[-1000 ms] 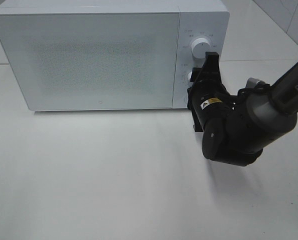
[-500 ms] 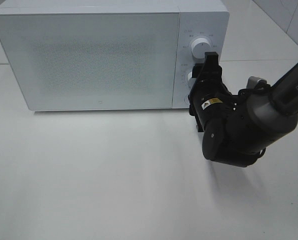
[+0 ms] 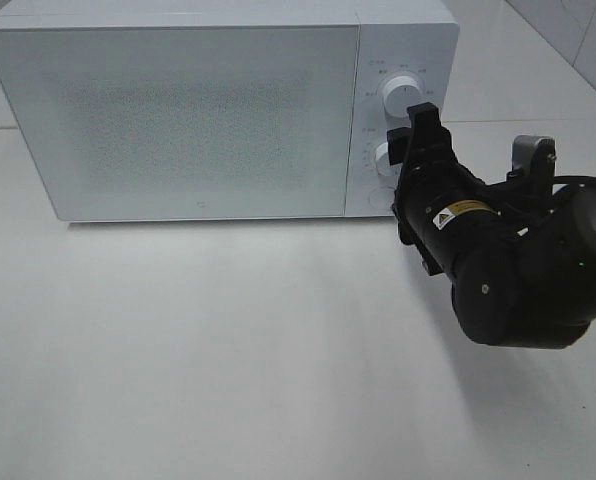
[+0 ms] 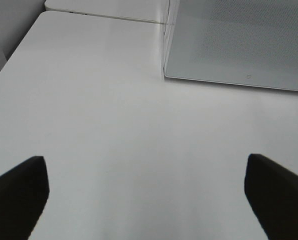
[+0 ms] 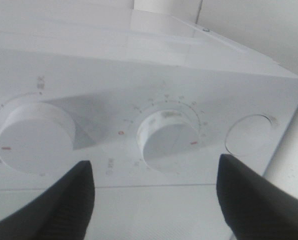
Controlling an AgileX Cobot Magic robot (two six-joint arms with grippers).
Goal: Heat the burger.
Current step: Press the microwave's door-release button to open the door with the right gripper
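I take this for a robotics lab mock-up of a kitchen: my black robot arm (image 3: 523,290) faces a white microwave (image 3: 178,120) on a plain white table (image 3: 228,360), with white tiles (image 3: 583,35) beyond.

The microwave (image 3: 408,25) casing is noted as smooth white plastic with a faint sheen. Its door (image 3: 178,120) is finished in a fine speckled pattern. The knobs (image 5: 165,140) are seen as smooth satin white plastic. The table (image 3: 228,360) is recorded as smooth, matt white. The fingers (image 5: 59,205) of the right gripper (image 3: 421,120) are found black, matt and finely ribbed.
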